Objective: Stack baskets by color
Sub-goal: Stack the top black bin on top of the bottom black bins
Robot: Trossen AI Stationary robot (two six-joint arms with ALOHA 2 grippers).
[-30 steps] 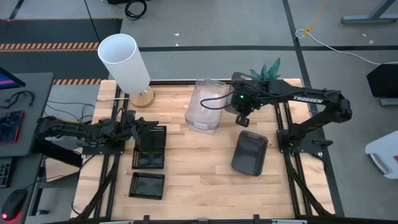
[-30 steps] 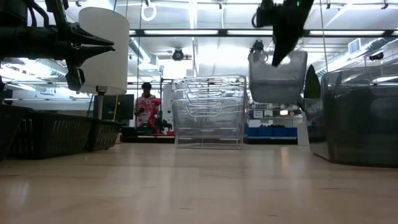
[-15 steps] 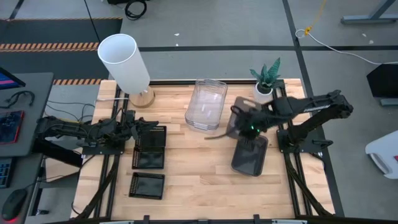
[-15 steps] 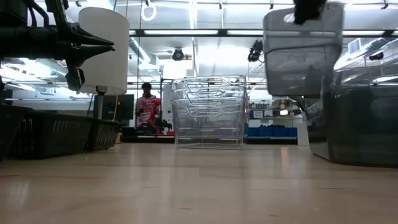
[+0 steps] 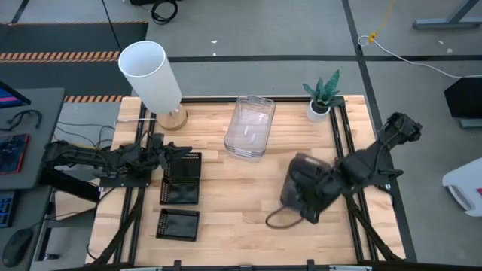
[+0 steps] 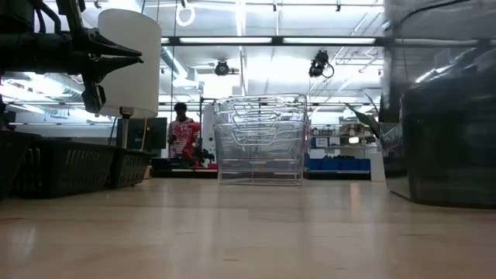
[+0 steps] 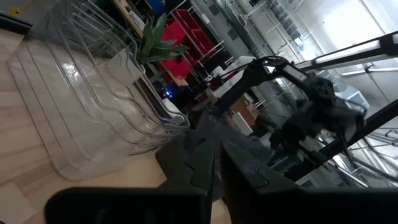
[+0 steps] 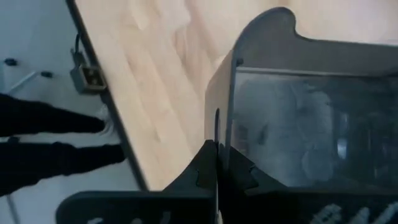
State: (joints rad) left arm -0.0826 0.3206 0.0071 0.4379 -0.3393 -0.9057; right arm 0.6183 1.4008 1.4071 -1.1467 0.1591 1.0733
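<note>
Bright overhead strip lights; right arm motion-blurred, wrist views soft

No lettering, label, brand, number or sign is showing legibly in any view; nothing on the arms, baskets or room fixtures is reading clearly.

From my station I see the wooden table carrying the clear baskets well ahead of the right gripper, a dark grey basket beneath it, black grid baskets, a white lamp and a potted plant.
</note>
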